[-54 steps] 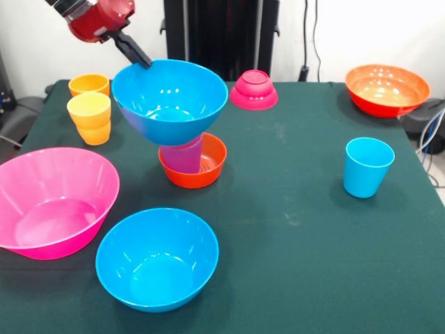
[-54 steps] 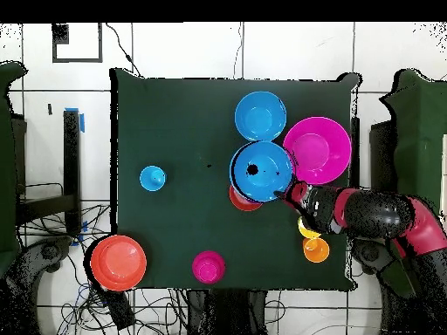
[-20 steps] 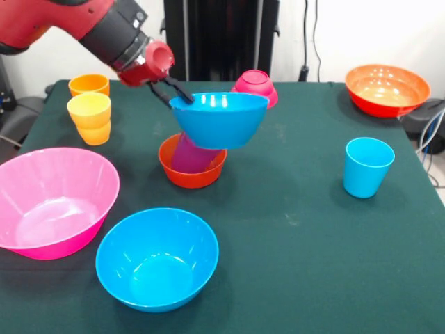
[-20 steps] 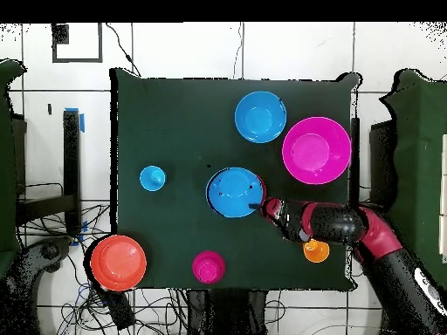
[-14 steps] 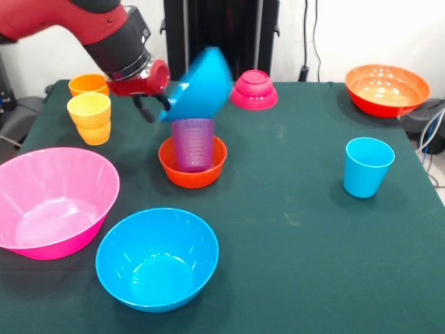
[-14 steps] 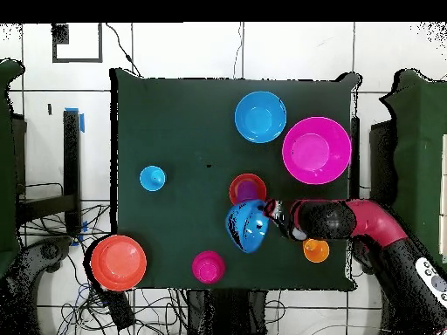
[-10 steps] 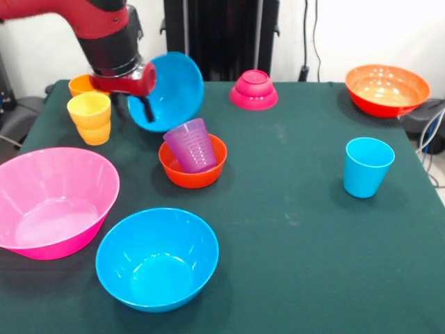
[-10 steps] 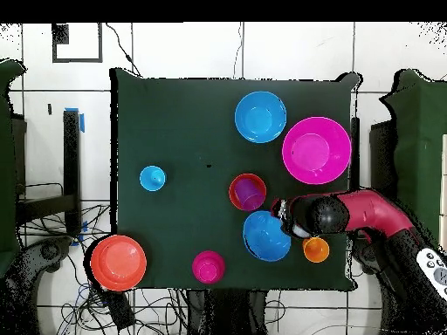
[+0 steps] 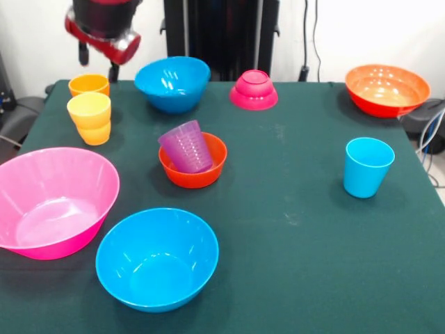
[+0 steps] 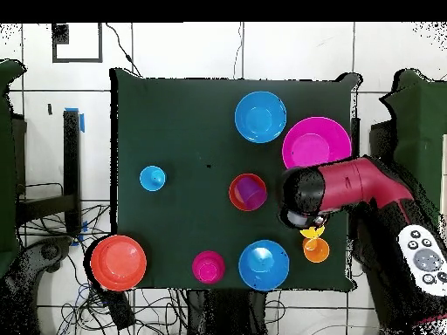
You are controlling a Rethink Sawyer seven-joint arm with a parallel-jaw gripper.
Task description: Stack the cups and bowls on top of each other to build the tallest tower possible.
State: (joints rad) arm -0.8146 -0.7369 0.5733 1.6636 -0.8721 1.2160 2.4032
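My gripper (image 9: 98,61) hangs open and empty high above the orange cup (image 9: 89,84) and the yellow-orange cup (image 9: 89,111). One blue bowl (image 9: 172,83) stands upright on the cloth just right of it, apart from the fingers. The ribbed purple cup (image 9: 186,147) leans tilted inside the small orange-red bowl (image 9: 195,167). A second blue bowl (image 9: 157,257) and the large pink bowl (image 9: 52,202) sit side by side. In the overhead view the arm (image 10: 349,188) covers part of the pink bowl (image 10: 316,144) and hides the gripper.
A light blue cup (image 9: 367,167) stands alone at the right. The wide orange bowl (image 9: 386,89) sits in one corner. A small magenta bowl (image 9: 254,89) lies upside down beside the released blue bowl. The green table (image 9: 292,264) ends close beyond these.
The blue bowl that rested on the purple cup was carried off it, tipped, and let go upright by the orange cups. My gripper came down. The purple cup now leans.
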